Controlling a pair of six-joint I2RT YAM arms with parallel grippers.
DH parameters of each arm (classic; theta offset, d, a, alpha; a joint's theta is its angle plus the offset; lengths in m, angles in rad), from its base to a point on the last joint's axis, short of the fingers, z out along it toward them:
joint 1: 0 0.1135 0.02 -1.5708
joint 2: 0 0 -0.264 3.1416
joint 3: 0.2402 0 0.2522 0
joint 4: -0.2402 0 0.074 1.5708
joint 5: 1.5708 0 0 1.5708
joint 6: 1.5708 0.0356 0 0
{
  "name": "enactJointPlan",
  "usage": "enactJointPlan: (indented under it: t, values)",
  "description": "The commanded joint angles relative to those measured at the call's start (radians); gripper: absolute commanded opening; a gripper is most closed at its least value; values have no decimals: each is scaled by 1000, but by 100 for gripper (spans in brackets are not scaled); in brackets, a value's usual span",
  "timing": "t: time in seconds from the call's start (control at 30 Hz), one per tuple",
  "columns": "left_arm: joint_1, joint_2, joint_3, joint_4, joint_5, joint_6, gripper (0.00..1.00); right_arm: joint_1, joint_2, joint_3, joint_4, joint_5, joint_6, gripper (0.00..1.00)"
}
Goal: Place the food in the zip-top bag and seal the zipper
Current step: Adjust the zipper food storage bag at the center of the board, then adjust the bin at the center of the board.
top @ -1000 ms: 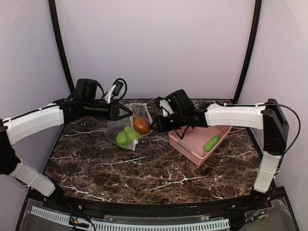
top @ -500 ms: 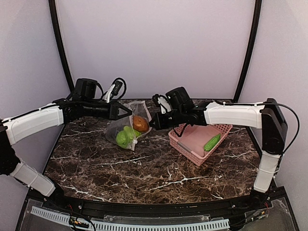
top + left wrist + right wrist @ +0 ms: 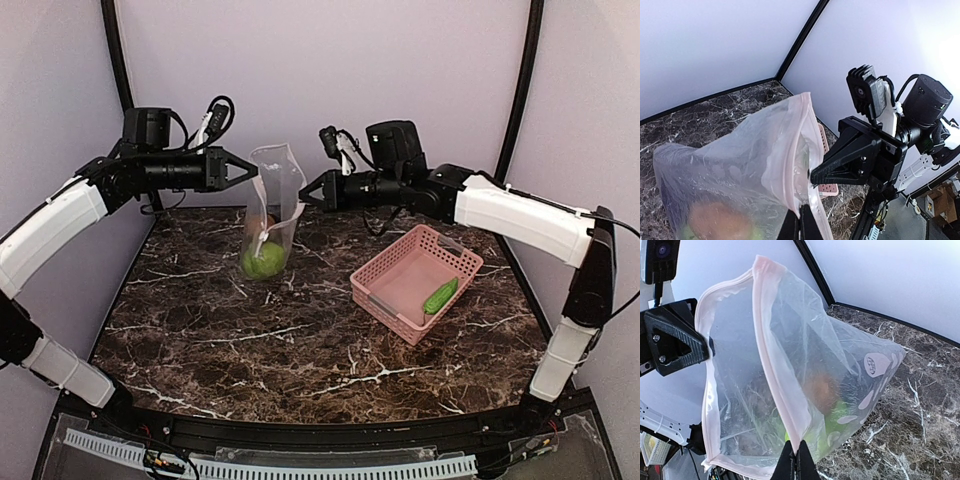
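Left pincer: clenched on the mouth edge of the zip-top bag, at the 9 o'clock side of the mouth; in its wrist view the fingertips pinch the thin film at the bottom of the frame

Right pincer: clenched on the same mouth edge from the 3 o'clock side; in its wrist view the fingertips nip the pink strip

Zip-top bag: clear film with white round dots printed on one face; held upright between the two pincers, mouth at 12 o'clock, belly at 6 o'clock; it hangs over the table toward 11 o'clock of the table's middle; whether the bottom touches the table cannot be told

Zipper: pale pink strip along the mouth; its two sides stand apart, mouth gaping

Food in the bag: round green fruit sunk to the bottom, brown lump just above it; other pieces blurred behind the film

Food outside the bag: green cucumber-like piece lying in the pink slotted basket, at 4 o'clock of the bag, well apart from it

Table: dark marble pattern with white veins
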Motion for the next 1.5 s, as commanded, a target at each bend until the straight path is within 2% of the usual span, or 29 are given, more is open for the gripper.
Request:
enactJointPlan:
  t: [0.0, 0.3, 0.33, 0.47, 0.53, 0.6, 0.7, 0.8, 0.93, 1.1, 1.27, 1.47]
  values:
    - [-1, 14, 27, -79, 26, -19, 1, -4, -10, 6, -13, -15, 3, 0]
    - [-1, 41, 66, -96, 78, -16, 1, -4, -6, -20, -61, 50, -4, 0]
    - [-1, 48, 71, -113, 76, -1, 1, -5, -11, -22, -67, 56, -7, 5]
    - [-1, 71, 65, -144, 59, 47, 1, -5, -53, -32, -117, 108, -41, 48]
    - [-1, 71, 53, -146, 37, 70, 1, -5, -92, -38, -157, 156, -62, 64]
    - [1, 60, 36, -141, -19, 91, 1, -7, -141, -54, -204, 219, -77, 76]
    - [7, 28, -4, -102, -72, 106, 1, -14, -222, -106, -280, 330, -70, 85]
    - [12, -15, -65, -72, -149, 127, 1, -47, -300, -192, -360, 438, -1, 89]
    - [12, -52, -140, -33, -227, 144, 1, -149, -377, -346, -426, 458, 113, 90]
    - [12, -63, -197, -7, -249, 157, 1, -273, -412, -484, -478, 530, 215, 88]
    - [12, -60, -230, 0, -236, 153, 1, -373, -397, -568, -492, 579, 242, 86]
    - [13, -60, -239, 8, -221, 144, 1, -425, -329, -614, -483, 599, 247, 82]
